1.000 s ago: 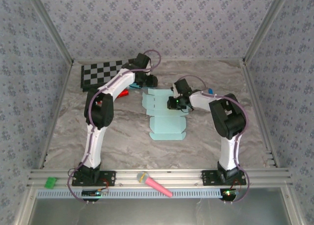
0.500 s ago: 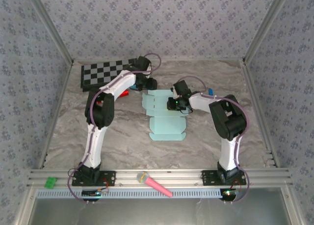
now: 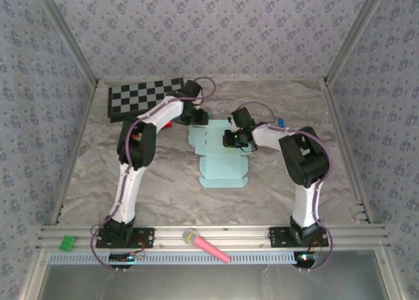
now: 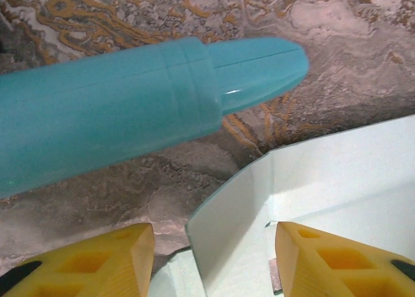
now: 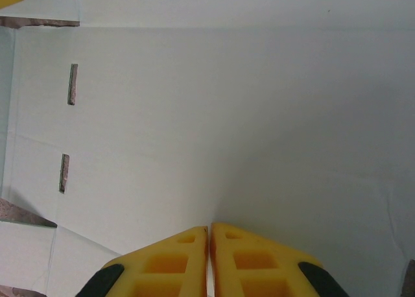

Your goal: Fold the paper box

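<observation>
Edged the left gripper (image 4: 213,245) onto the far flap of the paper box (image 3: 222,169) since a second ago, half open astride its raised edge (pen (image 4: 130,115) just beyond). Keep right gripper (image 5: 209,231) pressed shut on it, flat on the tabletop (image 3: 163,182); fold along the crease.

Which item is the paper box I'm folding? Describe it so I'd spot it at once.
Start at the black-and-white checkerboard at the far left of the marbled table; to its right, mid-table, lies the pale aqua flat cardboard sheet. Unlike the rounded, darker teal marker pen near it, it is flat and thin, with flaps and slits.
</observation>
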Robot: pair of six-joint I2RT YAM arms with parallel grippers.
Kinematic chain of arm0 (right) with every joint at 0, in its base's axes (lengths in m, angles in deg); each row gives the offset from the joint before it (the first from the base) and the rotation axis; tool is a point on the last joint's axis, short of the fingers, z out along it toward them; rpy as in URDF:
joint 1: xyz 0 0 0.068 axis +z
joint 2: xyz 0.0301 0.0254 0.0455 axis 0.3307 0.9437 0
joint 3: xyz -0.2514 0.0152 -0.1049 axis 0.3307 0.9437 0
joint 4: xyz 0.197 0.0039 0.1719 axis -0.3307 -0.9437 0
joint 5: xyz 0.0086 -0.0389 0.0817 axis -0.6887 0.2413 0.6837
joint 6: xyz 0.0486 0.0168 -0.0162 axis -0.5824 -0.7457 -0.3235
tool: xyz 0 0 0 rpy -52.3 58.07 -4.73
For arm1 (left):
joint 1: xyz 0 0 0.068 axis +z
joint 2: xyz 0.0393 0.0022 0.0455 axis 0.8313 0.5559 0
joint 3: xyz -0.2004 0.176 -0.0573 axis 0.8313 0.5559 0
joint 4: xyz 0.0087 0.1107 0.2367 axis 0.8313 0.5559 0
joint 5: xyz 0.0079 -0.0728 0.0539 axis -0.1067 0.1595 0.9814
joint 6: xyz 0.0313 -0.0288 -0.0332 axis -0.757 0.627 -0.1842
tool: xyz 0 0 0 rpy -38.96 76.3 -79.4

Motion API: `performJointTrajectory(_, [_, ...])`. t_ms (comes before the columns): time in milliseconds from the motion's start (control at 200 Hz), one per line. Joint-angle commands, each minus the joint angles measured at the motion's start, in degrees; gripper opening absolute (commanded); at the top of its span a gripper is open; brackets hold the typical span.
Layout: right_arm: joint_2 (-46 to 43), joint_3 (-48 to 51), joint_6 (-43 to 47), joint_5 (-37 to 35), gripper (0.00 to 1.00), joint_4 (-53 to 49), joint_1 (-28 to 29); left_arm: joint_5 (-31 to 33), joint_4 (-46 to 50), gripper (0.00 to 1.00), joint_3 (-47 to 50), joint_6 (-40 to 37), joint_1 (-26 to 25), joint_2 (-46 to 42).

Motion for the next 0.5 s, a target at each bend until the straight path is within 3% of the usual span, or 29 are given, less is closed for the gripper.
performJointTrajectory(0, [1.35, 2.14, -0.84, 0.03, 0.12, -4.47, 1.20, -2.66, 0.35, 0.51, -1.88, -1.32, -0.91, 0.56])
performJointTrajectory(245, [1.85, 2.32, -0.80, 0.26, 0.13, -4.31, 1.34, -5.41, -1.03, 0.35, -1.68, -3.87, -2.22, -0.83])
performJointTrajectory(495, [2.56, 2.37, -0.89, 0.91, 0.13, -3.78, 1.48, -4.44, -1.03, 0.35, -2.80, -4.72, -4.14, 0.05])
